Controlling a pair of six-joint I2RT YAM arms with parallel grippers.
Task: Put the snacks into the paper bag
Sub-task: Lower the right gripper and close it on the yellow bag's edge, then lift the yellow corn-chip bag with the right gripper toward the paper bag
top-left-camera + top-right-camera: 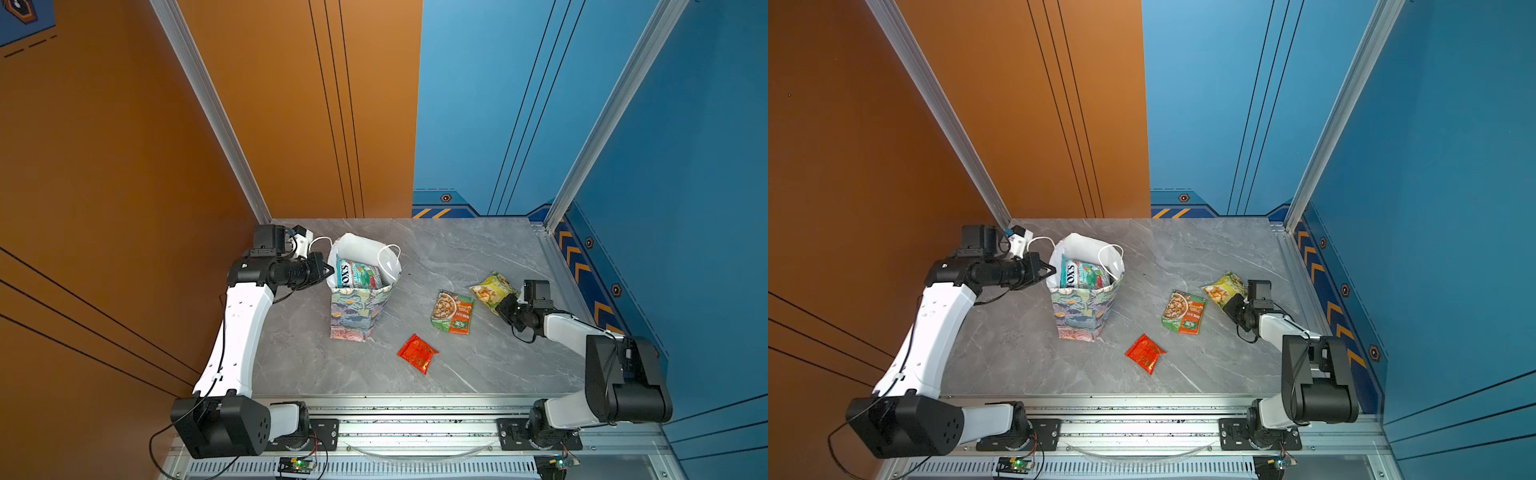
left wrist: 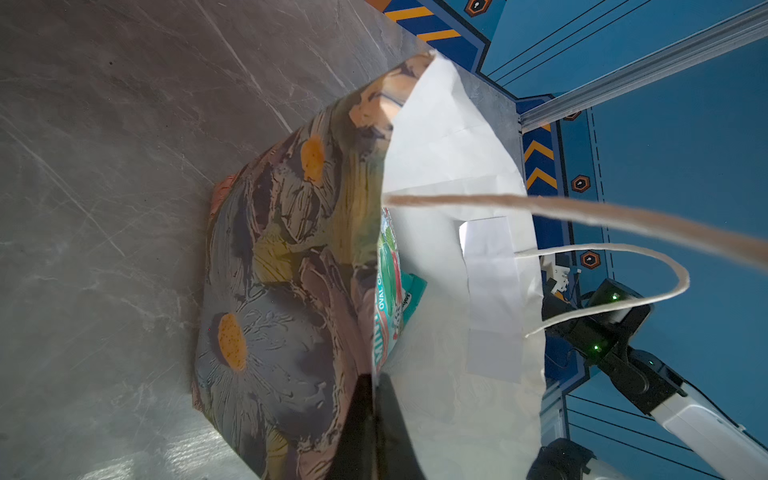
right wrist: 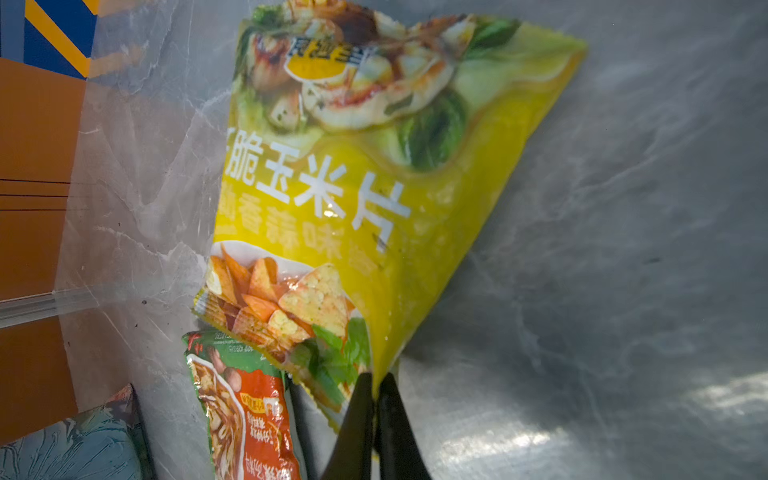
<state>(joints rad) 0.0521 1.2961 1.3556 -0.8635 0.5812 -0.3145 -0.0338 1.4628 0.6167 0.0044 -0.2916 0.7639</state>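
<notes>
While the left gripper (image 1: 328, 272) is clamped on the left rim of the paper bag (image 1: 357, 316), with one of its fingers (image 2: 357, 415) outside the wall and the other inside, the bag stands upright on the table (image 1: 478, 249), left of centre. A teal FOX'S packet (image 1: 357, 274) is inside it, its top showing at the mouth. The right gripper (image 1: 505, 305) is pinched shut on a corner of the yellow chip bag (image 1: 492, 289) at the table's right side; I can't tell if that bag is clear of the surface. A green-orange packet (image 1: 453, 311) lies flat just beside it, toward the paper bag. A red packet (image 1: 417, 353) lies flat nearer the front edge, apart from both.
</notes>
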